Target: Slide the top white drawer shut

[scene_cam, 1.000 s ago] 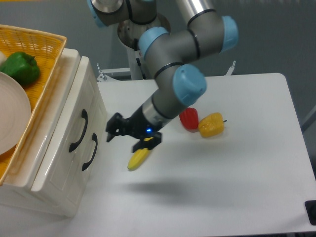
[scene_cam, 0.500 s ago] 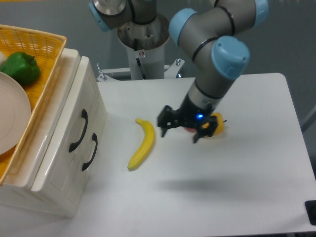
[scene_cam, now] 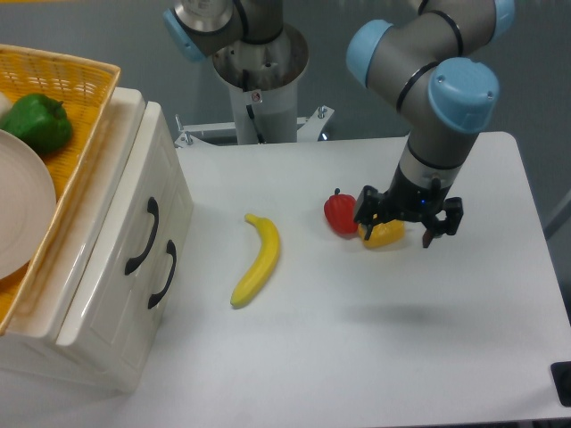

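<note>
tool [scene_cam: 401, 225] (jaws spread) above yellow pepper [scene_cam: 384, 235]

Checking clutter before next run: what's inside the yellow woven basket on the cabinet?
The yellow woven basket holds a green bell pepper and a white plate. Anything beneath the plate is hidden.

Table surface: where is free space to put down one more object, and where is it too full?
Free: the near strip of the table, in front of the banana, and the far right corner. Crowded: around the red pepper and yellow pepper, where the claw hangs, and inside the yellow basket.
</note>
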